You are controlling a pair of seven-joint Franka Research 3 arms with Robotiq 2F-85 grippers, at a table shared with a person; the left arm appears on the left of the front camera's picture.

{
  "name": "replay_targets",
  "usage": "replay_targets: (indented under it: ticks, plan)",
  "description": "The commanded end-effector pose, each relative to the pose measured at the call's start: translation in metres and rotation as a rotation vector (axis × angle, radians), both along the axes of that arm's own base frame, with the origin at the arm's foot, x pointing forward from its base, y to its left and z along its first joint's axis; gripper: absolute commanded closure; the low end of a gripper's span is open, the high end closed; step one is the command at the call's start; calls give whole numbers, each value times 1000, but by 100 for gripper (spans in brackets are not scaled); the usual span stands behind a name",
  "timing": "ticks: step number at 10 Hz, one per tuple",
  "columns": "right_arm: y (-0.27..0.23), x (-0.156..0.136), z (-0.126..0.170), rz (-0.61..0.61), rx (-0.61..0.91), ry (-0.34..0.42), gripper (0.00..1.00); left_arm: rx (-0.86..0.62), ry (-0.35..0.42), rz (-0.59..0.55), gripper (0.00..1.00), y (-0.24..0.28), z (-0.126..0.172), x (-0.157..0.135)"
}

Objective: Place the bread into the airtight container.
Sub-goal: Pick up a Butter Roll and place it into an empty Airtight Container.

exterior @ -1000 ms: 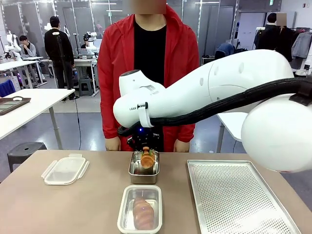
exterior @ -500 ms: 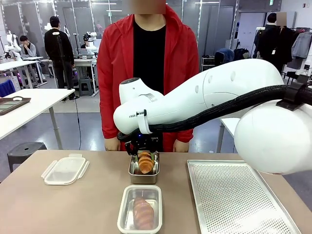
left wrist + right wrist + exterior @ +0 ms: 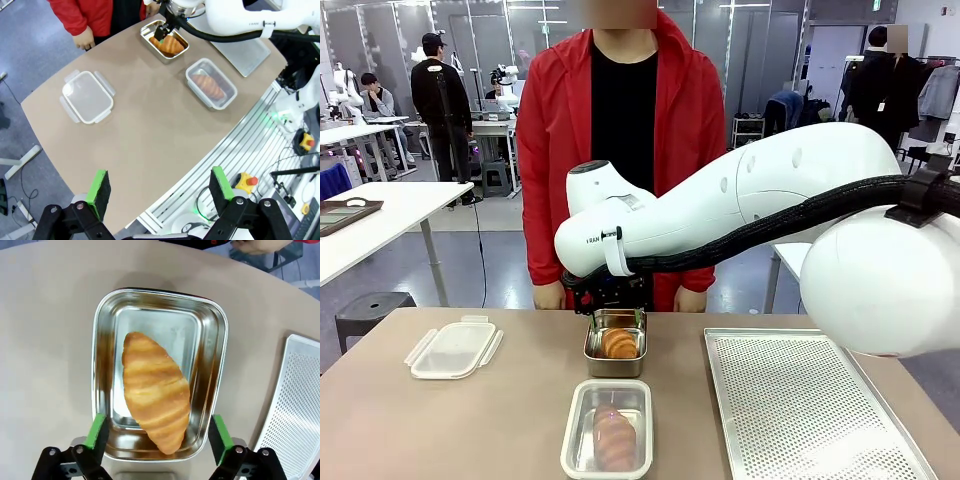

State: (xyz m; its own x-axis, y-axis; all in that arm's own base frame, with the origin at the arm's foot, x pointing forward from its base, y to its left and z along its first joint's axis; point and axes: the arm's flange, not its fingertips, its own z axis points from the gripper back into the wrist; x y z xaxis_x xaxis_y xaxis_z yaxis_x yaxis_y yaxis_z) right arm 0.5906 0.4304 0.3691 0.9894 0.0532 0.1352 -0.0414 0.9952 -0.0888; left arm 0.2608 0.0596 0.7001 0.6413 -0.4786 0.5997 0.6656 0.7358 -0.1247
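R gripper (image 3: 157,437) hangs just above the steel tin (image 3: 215,340), fingers spread wide, nothing pinched. Green pads (image 3: 96,430) sit either side of the croissant (image 3: 155,390), apart from it. Croissant lies flat in the tin, diagonal, fat middle, one tip near the gripper end. In the front view the R arm (image 3: 750,190) reaches across from the right w/ its black cable, gripper (image 3: 607,297) over the tin's (image 3: 615,362) far edge; bread (image 3: 619,343) shows inside.

L gripper (image 3: 159,189) is up high, well back from the surface (image 3: 150,125), fingers spread, empty.

Nearer the robot, just beside the tin: clear container (image 3: 608,428) w/ a second bread (image 3: 613,437) in it, no lid on. Lid (image 3: 454,347) lies flat, well off to the robot's left. Perforated tray (image 3: 810,400) sits on the right side. A person in a red jacket (image 3: 555,130) stands at the far edge, hands (image 3: 551,295) down by the surface's rim.
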Motion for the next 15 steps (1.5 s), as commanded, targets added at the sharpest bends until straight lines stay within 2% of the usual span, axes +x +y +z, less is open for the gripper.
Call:
replay_targets:
  ticks: [1, 11, 13, 15]
  plan:
    - [1, -1, 1, 1, -5, 3, 0, -6, -5, -15, 0, 0, 1, 1]
    - [0, -1, 0, 1, -1, 1, 0, -6, -5, -15, 0, 0, 1, 1]
    - [-36, -15, 69, 43, 149, -22, 0, -6, -5, -15, 0, 0, 1, 1]
    - [-91, -46, 114, 115, 276, -34, 0, -6, -5, -15, 0, 0, 1, 1]
